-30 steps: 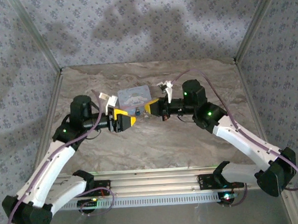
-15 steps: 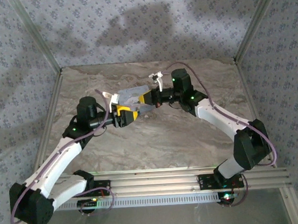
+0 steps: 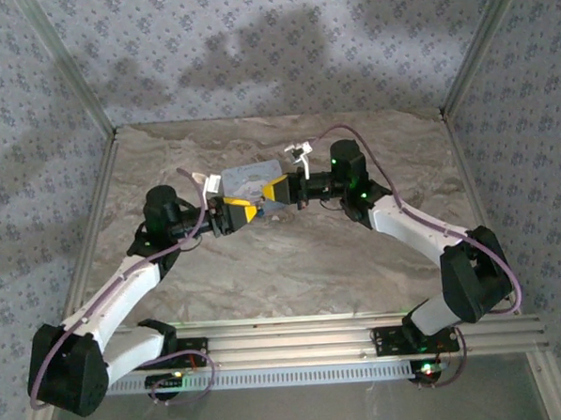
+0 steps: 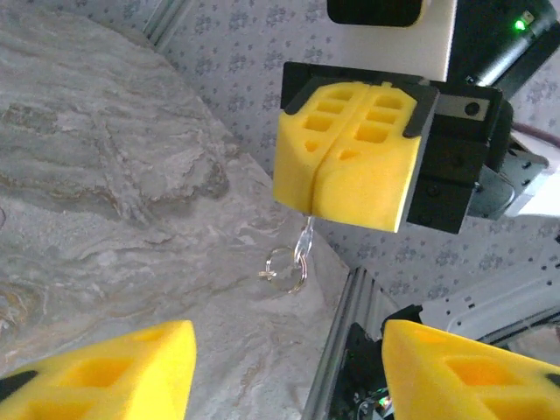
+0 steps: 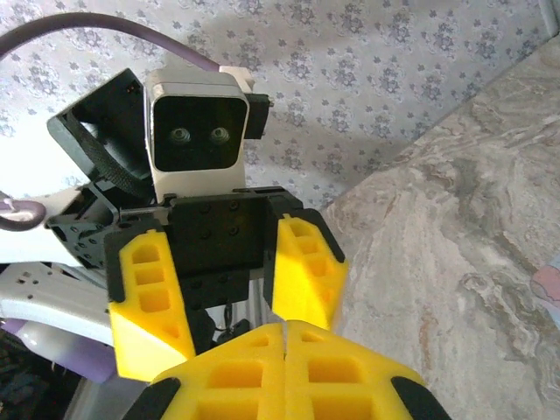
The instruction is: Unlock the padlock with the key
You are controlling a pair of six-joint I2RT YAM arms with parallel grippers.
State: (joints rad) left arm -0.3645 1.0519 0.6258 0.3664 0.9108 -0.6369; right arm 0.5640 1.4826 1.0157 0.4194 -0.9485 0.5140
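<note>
Right gripper [image 4: 339,157] clamped, key ring [image 4: 286,265] dangling, key hidden

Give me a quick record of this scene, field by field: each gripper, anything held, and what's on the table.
left gripper: open, empty, facing the other gripper
right gripper: shut, key ring dangling from between its fingers
table: marbled top; flat bluish item behind both grippers, too small to identify
</note>
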